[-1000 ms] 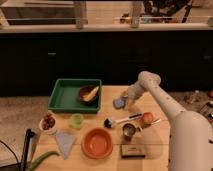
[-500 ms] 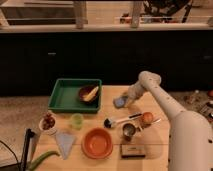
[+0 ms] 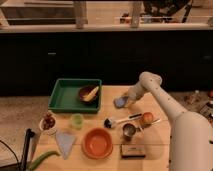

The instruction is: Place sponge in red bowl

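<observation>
The blue-grey sponge (image 3: 119, 102) lies on the wooden table, just right of the green tray. My gripper (image 3: 127, 100) is at the sponge's right edge, low over the table at the end of the white arm. The orange-red bowl (image 3: 97, 142) stands at the front of the table, well below and left of the sponge, and nothing shows inside it.
A green tray (image 3: 62, 96) holds a dark brown bowl with a yellow item (image 3: 88, 93). A small white bowl of dark fruit (image 3: 48, 122), a green cup (image 3: 76, 120), a brush (image 3: 116, 120), a metal cup (image 3: 129, 131), an orange fruit (image 3: 146, 118) and a dark box (image 3: 133, 150) lie around the red bowl.
</observation>
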Robot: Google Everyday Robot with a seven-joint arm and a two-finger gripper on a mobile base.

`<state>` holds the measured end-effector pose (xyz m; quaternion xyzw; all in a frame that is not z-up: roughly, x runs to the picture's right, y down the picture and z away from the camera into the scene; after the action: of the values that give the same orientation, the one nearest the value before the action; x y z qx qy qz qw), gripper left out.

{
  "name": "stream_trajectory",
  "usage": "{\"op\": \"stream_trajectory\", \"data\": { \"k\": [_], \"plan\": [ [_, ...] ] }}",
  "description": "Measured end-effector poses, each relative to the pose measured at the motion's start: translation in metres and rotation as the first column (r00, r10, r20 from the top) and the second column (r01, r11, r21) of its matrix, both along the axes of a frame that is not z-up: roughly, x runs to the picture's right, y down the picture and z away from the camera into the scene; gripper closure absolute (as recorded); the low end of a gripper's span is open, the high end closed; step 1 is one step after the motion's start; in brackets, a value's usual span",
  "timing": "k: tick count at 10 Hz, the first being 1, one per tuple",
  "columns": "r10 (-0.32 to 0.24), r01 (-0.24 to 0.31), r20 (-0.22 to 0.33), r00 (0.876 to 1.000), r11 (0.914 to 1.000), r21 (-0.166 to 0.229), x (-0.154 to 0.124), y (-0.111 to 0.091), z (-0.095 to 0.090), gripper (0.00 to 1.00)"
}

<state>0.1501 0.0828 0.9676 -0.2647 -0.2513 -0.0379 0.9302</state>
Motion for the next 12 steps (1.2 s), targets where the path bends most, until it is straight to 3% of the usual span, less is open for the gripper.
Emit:
{"op": "stream_trajectory", "data": {
  "k": [5,12],
  "plan": [
    [0.002,-0.002,0.001,1.0,1.0,-0.002,0.006,0.003,-0.004,1.0],
    [-0.006,0.005,0.029,1.0,0.9993,0.036,0.004,-0.004,-0.021,1.0]
  ]
}}
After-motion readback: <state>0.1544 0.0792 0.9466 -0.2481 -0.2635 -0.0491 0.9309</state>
